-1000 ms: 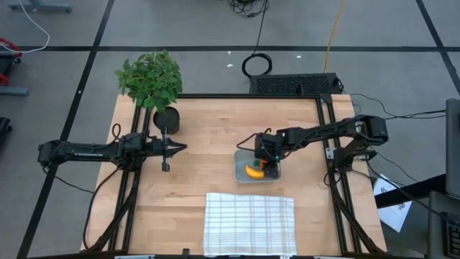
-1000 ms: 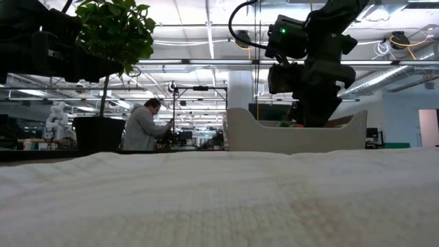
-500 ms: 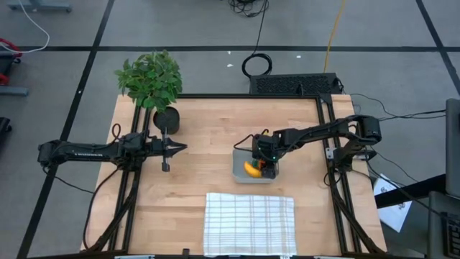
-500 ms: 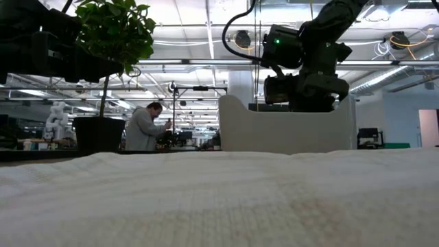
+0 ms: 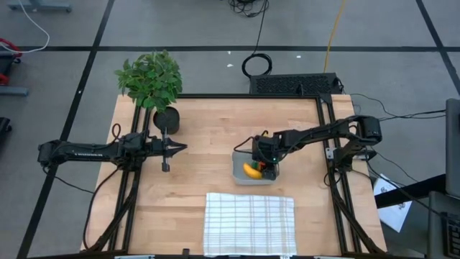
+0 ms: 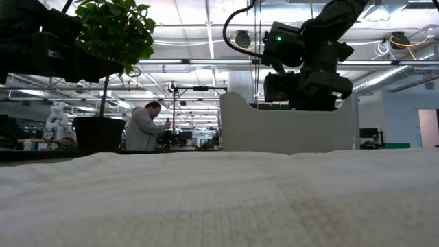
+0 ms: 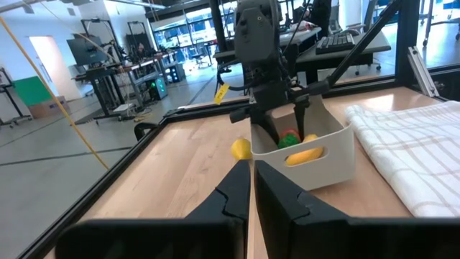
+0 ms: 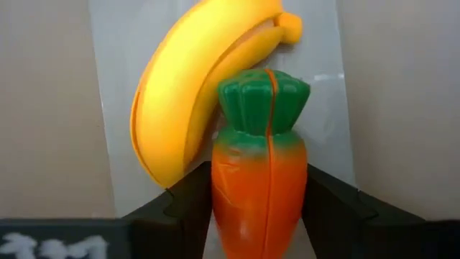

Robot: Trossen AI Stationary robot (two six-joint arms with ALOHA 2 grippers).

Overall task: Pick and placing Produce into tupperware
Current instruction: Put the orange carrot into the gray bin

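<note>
The translucent tupperware (image 5: 241, 175) stands right of the table's middle, its pale wall (image 7: 338, 151) facing the left wrist view. The yellow banana (image 8: 187, 93) lies on its floor. My right gripper (image 5: 264, 167) reaches down into it, part open around the orange carrot (image 8: 259, 187), whose green top touches the banana. The small yellow lemon (image 7: 241, 149) rests on the wood just outside the tupperware's wall. My left gripper (image 5: 176, 148) waits shut over the table's left half, pointing right. My right gripper has the carrot's orange body (image 8: 230, 180) between its two fingers (image 8: 183, 205), just below the green top. The fingers come from above, pointing down into the tupperware, and lie across the carrot. The carrot sits inside the tupperware beside the banana; whether it rests on the floor is hidden.
A white checked cloth (image 5: 249, 223) lies at the near edge, just in front of the tupperware. A leafy potted plant (image 5: 151, 79) stands at the far left corner. Bare wood stretches between the two arms. A person (image 6: 143, 127) works in the room beyond.
My right gripper has gone down into the tupperware with the carrot and moved a little toward the table's left. The tupperware has slid a little leftward with it. The left arm has kept still.
</note>
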